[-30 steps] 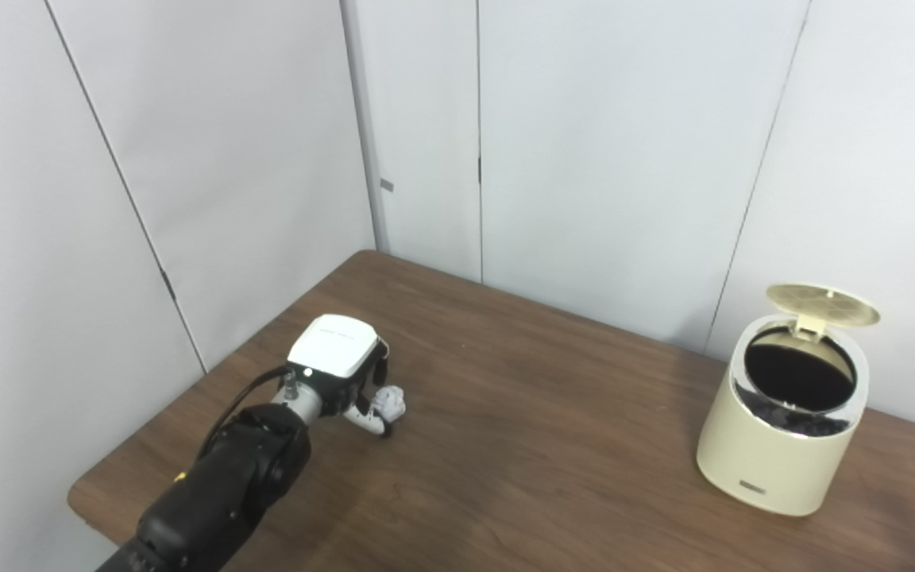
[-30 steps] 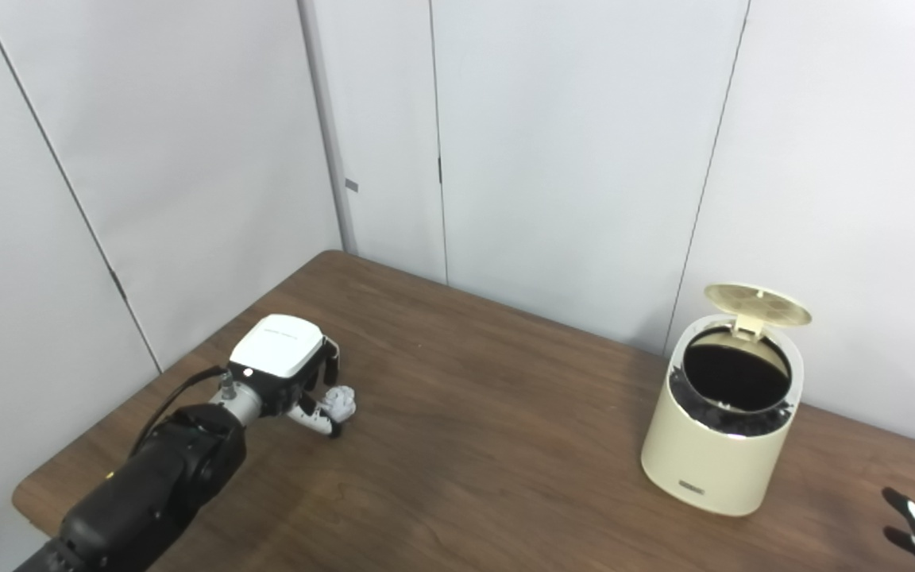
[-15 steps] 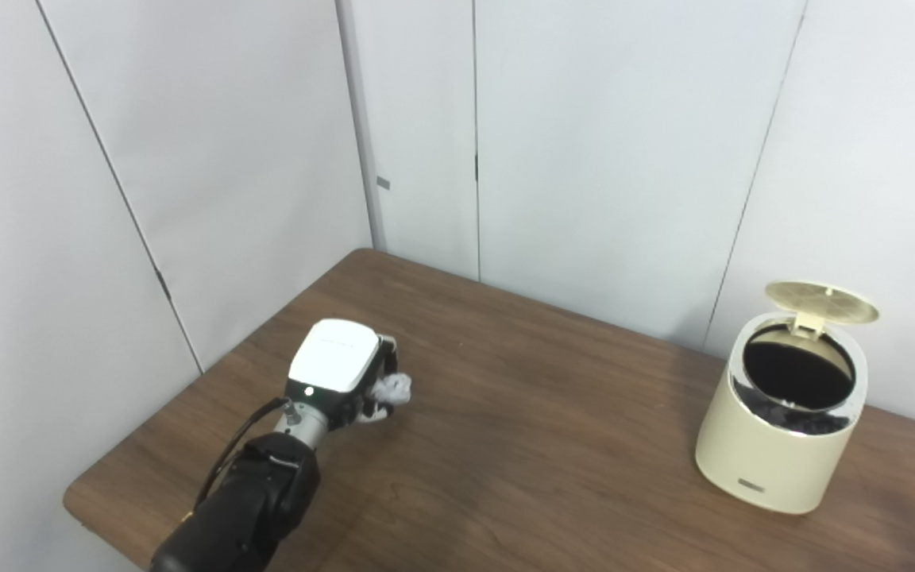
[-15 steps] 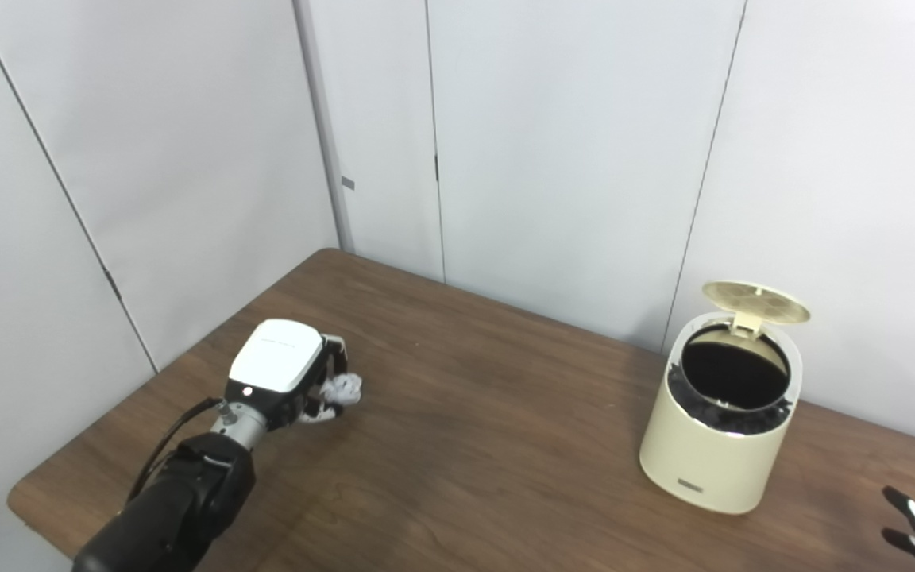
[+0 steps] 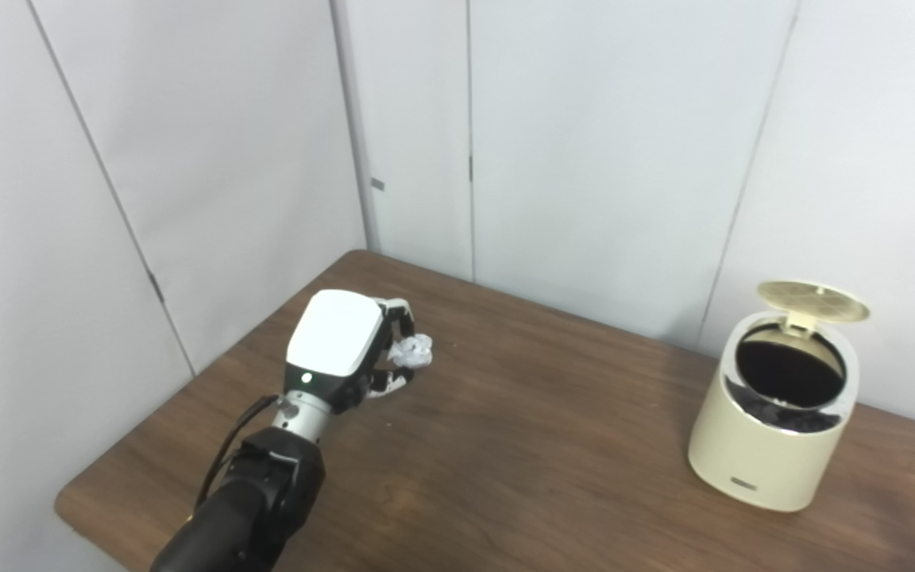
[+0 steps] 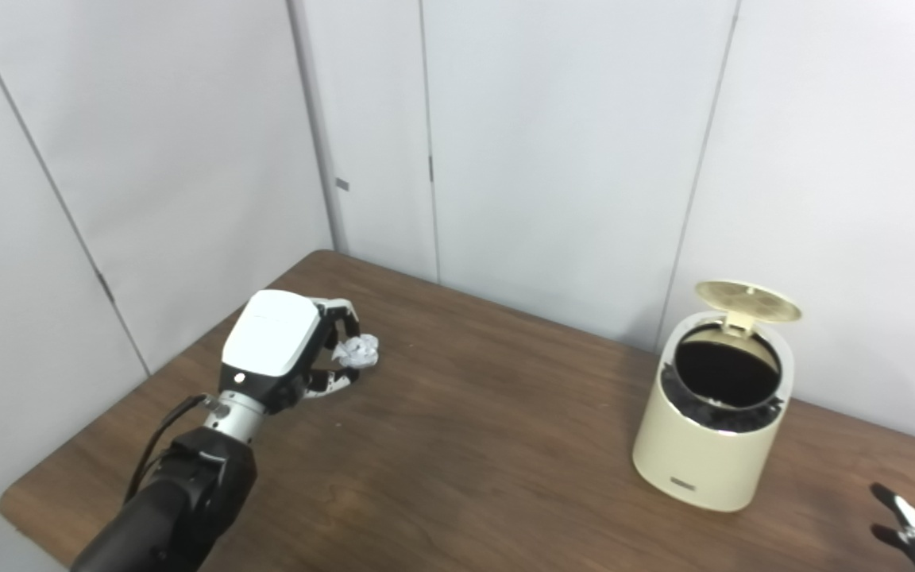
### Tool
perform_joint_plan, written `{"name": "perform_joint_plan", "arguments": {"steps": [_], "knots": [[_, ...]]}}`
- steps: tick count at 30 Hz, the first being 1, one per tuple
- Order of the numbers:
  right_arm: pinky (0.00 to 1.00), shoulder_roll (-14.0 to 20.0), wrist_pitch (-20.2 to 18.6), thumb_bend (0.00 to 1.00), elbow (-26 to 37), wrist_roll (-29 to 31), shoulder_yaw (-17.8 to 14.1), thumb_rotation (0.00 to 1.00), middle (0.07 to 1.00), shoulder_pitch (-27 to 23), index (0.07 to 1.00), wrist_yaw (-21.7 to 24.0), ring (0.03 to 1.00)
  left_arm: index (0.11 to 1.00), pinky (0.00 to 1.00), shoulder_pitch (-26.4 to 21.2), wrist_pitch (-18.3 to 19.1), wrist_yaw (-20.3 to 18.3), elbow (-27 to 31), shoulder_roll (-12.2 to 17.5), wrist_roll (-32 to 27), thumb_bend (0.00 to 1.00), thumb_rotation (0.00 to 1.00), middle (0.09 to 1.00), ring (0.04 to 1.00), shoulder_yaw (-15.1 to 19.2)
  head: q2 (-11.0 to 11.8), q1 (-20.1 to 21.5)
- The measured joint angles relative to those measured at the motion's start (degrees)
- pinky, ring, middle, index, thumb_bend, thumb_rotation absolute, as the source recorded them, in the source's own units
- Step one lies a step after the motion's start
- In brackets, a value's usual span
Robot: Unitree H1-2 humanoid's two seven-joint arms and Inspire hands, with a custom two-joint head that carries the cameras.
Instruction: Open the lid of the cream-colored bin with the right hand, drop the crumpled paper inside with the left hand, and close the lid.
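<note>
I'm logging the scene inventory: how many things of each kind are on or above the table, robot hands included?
Cream-colored bin, lid up: 1
Crumpled paper, held in the left robot hand: 1
Robot hands: 2, left and right at the frame edge
Total: 4

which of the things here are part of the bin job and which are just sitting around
Part of the job:
bin, standing on the table
lid, raised open
paper, held in the left hand
right hand, at the frame's lower right edge

Just there:
table
wall panels
</note>
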State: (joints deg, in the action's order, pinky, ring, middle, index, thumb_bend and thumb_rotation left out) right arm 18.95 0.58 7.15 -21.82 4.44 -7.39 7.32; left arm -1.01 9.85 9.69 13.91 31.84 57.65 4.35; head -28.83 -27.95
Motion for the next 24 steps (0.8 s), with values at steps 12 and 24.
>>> {"name": "perform_joint_plan", "arguments": {"steps": [12, 24], "knots": [[0.69, -2.3, -2.7, 0.70, 0.7, 2.0, 0.0, 0.14, 0.938, -0.1, 0.906, 0.7, 0.821, 0.512, 0.22, -5.5, -1.6, -5.7, 6.7, -4.9, -3.2, 0.52, 0.00, 0.405, 0.298, -2.2, 0.1, 9.9], [0.66, -3.5, -2.2, 0.75, 0.3, 0.9, 0.4, 0.21, 0.912, -0.2, 0.882, -0.4, 0.795, 0.513, 0.26, -13.6, -6.4, -7.8, 5.3, -9.0, -6.0, 0.52, 0.00, 0.421, 0.325, -6.3, 0.9, 17.3]]}}
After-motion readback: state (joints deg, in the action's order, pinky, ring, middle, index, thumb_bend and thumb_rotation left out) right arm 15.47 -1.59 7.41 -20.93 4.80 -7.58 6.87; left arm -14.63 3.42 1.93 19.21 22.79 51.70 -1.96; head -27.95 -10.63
